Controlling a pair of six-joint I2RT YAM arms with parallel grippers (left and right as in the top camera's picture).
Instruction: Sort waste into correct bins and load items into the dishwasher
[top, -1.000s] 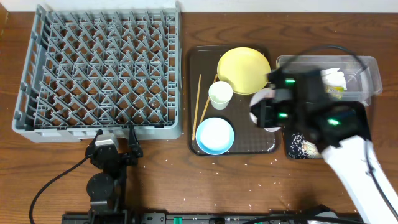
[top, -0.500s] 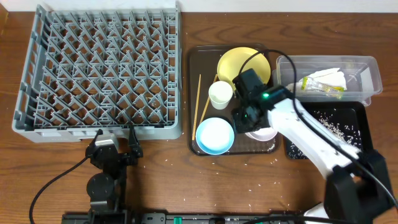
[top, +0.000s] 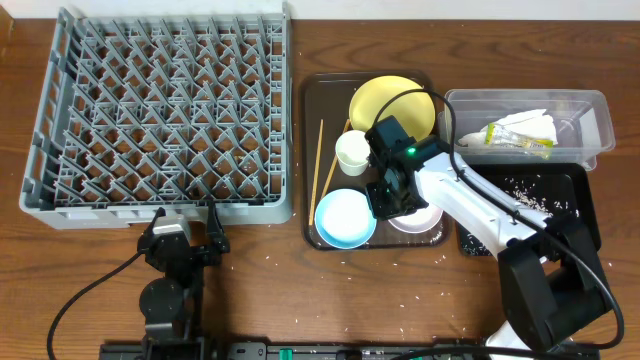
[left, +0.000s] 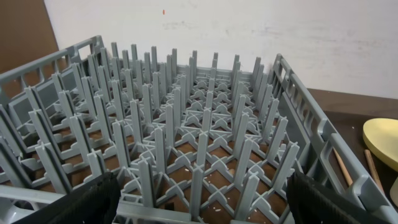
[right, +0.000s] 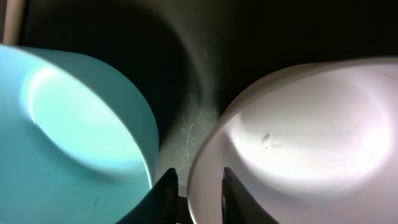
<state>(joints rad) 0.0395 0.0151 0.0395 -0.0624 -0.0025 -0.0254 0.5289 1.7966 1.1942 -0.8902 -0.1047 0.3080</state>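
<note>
Gleaming smooth white bowl, upright

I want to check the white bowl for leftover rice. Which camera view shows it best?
The right wrist view: the white bowl fills its right half, inside clearly seen. Overhead, the right hand covers part of it. The left wrist view shows the dish rack, not the bowl.

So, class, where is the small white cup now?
In the overhead view, just right of centre, the small white cup stands on the brown tray between the chopsticks and the yellow plate.
</note>
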